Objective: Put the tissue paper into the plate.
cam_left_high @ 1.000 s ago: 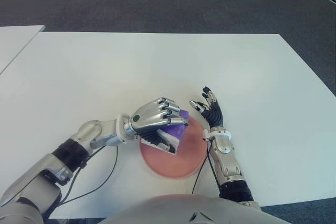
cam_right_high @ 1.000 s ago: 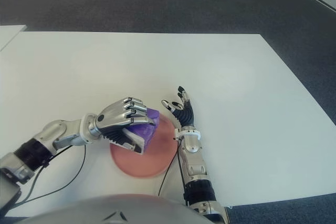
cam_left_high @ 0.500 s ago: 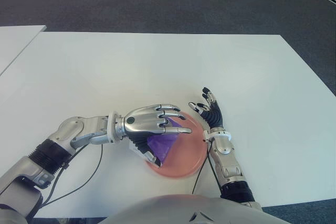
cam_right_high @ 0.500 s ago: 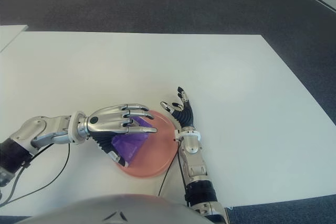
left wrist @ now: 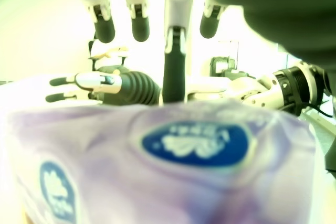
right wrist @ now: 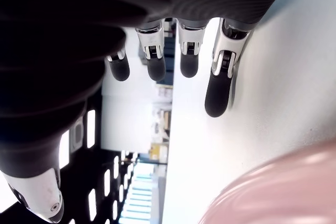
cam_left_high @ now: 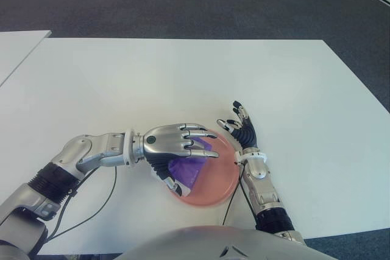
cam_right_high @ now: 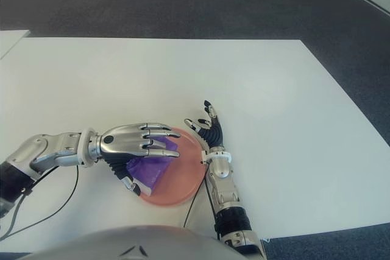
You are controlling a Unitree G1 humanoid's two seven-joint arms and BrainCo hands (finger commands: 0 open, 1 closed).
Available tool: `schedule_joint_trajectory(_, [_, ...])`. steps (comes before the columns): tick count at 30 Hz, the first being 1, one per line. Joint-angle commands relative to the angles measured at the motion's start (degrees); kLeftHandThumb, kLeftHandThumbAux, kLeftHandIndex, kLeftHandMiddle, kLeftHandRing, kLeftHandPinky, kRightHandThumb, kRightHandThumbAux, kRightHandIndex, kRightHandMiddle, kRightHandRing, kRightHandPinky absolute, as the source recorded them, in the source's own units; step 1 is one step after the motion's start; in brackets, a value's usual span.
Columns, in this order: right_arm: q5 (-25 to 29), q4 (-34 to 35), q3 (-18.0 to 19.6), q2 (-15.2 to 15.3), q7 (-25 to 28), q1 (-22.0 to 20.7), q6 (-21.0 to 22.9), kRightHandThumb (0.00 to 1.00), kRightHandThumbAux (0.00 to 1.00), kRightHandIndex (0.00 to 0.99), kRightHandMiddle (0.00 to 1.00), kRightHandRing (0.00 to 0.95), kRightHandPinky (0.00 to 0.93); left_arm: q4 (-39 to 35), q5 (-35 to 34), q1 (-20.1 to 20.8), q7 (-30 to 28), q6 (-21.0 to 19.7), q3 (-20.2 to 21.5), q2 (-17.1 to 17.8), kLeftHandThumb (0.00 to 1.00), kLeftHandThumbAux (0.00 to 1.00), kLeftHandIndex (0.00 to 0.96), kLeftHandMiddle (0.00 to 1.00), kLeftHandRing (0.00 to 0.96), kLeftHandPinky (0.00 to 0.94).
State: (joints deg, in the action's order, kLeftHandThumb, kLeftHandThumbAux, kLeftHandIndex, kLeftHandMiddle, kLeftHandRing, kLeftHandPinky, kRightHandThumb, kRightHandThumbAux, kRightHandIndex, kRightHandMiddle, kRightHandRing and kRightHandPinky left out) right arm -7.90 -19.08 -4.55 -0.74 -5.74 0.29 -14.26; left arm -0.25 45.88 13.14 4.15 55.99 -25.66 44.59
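Observation:
A purple tissue pack (cam_left_high: 187, 170) lies in the left part of the pink plate (cam_left_high: 216, 181) near the table's front edge. My left hand (cam_left_high: 194, 150) hovers flat over the pack, its fingers stretched out straight and not clasping it. In the left wrist view the pack (left wrist: 194, 145) fills the foreground under the spread fingers (left wrist: 173, 51). My right hand (cam_left_high: 240, 127) shows just right of the plate's rim with its fingers relaxed and spread, holding nothing; its wrist view shows the plate's edge (right wrist: 283, 182) beside it.
The white table (cam_left_high: 183, 77) spreads wide to the back and both sides. A black cable (cam_left_high: 109, 196) trails from my left forearm across the table's front. Dark carpet lies beyond the far edge, and another white table corner (cam_left_high: 18, 44) is at far left.
My left hand's fingers have uncurled from the tissue pack, which has gone down into the plate. The hand has drawn back slightly to the left. The right hand has barely moved.

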Motion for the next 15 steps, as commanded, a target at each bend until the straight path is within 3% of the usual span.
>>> schedule_joint_trajectory(1, [-0.9, -4.8, -0.3, 0.8, 0.0, 2.5, 1.3, 0.044, 0.665, 0.076, 0.073, 0.0, 0.0, 0.1, 0.6, -1.7, -0.9, -0.2, 1.3, -1.3, 0.036, 0.328, 0.0, 0.0, 0.0, 0.0])
schedule_joint_trajectory(11, [-0.4, -4.5, -0.4, 1.2, 0.1, 2.7, 0.3, 0.067, 0.648, 0.071, 0.064, 0.0, 0.0, 1.2, 3.2, -3.2, 2.0, -0.4, 3.7, -4.8, 0.042, 0.332, 0.0, 0.0, 0.0, 0.0])
schedule_joint_trajectory(15, [-1.4, -7.6, -0.6, 1.6, -0.9, 1.7, -2.1, 0.073, 0.646, 0.077, 0.069, 0.0, 0.0, 1.6, 4.0, -3.3, 2.8, -0.1, 4.1, -5.5, 0.045, 0.333, 0.0, 0.0, 0.0, 0.0])
